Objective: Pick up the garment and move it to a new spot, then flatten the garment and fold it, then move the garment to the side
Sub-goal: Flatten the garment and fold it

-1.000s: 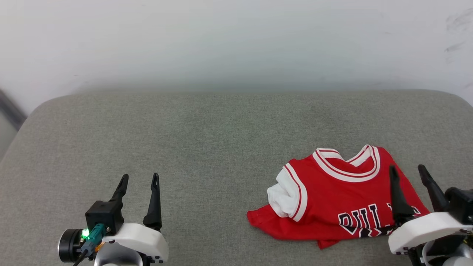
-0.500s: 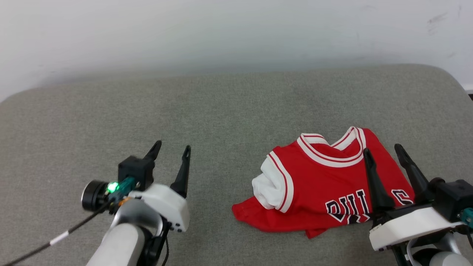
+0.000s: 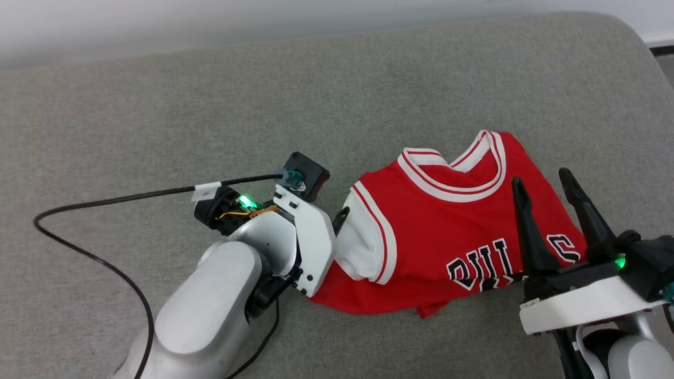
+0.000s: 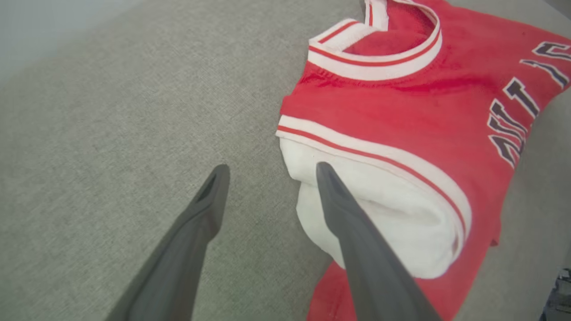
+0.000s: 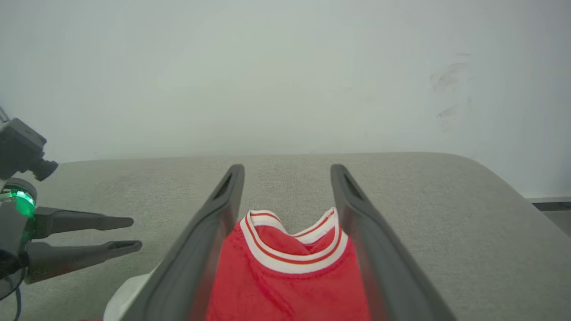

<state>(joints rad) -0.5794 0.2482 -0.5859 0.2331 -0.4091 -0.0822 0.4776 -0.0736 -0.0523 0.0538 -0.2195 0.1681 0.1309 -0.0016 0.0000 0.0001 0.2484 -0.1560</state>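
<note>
Head view: the garment [image 3: 447,226], black lettering "BUL" and "S" legible, lies right of centre on the grey bench [image 3: 158,105], with the left claw [image 4: 267,171] wide open and empty at its white sleeve [image 4: 392,223] and the right claw [image 3: 540,176] likewise over it.

Grey fabric cushion [image 3: 158,105]; pale wall [image 5: 285,67]

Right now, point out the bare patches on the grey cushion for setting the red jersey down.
Free: grey fabric cushion between black cable and wall. Crowded: right side, where red white-sleeved jersey T-shirt, left gripper and right gripper sit.
</note>
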